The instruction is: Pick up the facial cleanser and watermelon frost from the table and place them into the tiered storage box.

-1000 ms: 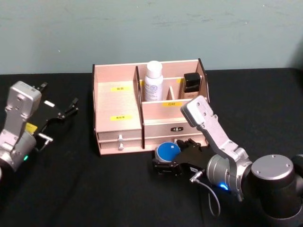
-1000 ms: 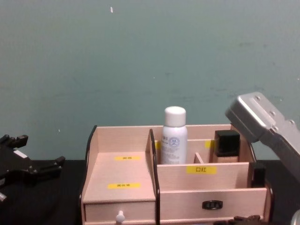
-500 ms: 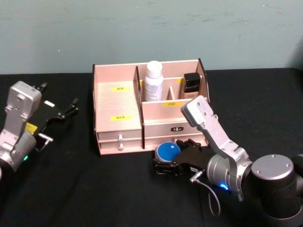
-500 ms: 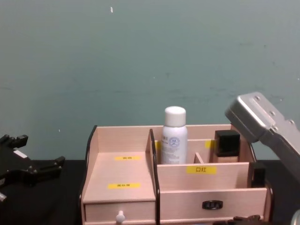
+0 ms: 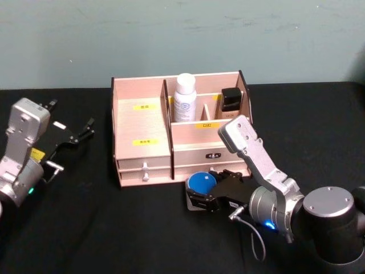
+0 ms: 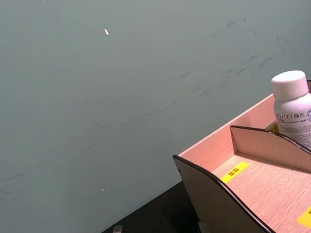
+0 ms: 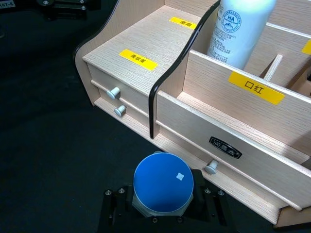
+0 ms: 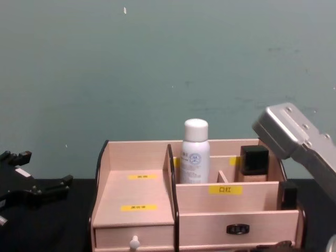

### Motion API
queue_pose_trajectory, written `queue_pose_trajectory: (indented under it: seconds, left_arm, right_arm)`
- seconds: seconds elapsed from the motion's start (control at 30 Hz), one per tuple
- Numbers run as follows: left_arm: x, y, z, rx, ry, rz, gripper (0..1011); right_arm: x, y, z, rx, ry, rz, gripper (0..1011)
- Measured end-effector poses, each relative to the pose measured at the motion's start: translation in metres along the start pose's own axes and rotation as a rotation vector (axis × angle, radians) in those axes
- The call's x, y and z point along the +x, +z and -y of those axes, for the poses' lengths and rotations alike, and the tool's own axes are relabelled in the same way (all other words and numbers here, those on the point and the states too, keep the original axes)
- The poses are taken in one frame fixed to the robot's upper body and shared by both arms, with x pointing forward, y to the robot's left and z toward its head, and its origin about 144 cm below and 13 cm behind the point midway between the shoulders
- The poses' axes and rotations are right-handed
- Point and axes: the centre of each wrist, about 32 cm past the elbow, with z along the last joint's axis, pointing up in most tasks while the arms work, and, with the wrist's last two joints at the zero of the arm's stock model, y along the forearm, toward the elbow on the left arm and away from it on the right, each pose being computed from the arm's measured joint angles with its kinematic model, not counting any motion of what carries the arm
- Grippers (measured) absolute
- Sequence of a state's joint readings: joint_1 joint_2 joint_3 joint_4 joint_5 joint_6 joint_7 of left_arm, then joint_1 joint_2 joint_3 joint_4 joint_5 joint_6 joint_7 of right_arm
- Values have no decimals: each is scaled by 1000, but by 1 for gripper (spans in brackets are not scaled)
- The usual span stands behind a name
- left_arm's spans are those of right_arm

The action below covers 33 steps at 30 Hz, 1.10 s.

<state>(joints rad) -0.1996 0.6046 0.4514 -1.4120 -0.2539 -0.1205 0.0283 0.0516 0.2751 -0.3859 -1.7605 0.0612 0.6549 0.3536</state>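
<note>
The right gripper (image 5: 202, 197) sits low over the black table (image 5: 114, 228), right of centre and on the near side of the tiered storage box (image 5: 140, 121). Its 2 fingers are closed against opposite sides of a small round blue-lidded jar (image 7: 163, 183), which we take to be the watermelon frost. We cannot tell whether the jar touches the table. It looks light, rigid and smooth-walled, so we judge it could slip or twist. Holding the body below the lid seems safest. 1 white bottle (image 5: 185, 98), probably the facial cleanser, stands upright in a far compartment of the box. The left gripper (image 5: 71, 132) is parked over the table's left side, fingers spread, holding nothing.
</note>
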Motion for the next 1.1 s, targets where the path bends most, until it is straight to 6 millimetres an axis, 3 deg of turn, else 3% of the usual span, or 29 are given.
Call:
queue_pose_trajectory:
  seconds: [0.57, 0.87, 1.1]
  left_arm:
    - [0, 0, 0, 0, 0, 0, 1001]
    - [0, 0, 0, 0, 0, 0, 1001]
    - [0, 0, 0, 0, 0, 0, 1001]
  right_arm:
    - [3, 3, 4, 23, 19, 4, 713]
    - [1, 25, 15, 59, 47, 36, 713]
    - [-9, 58, 19, 120, 98, 89, 713]
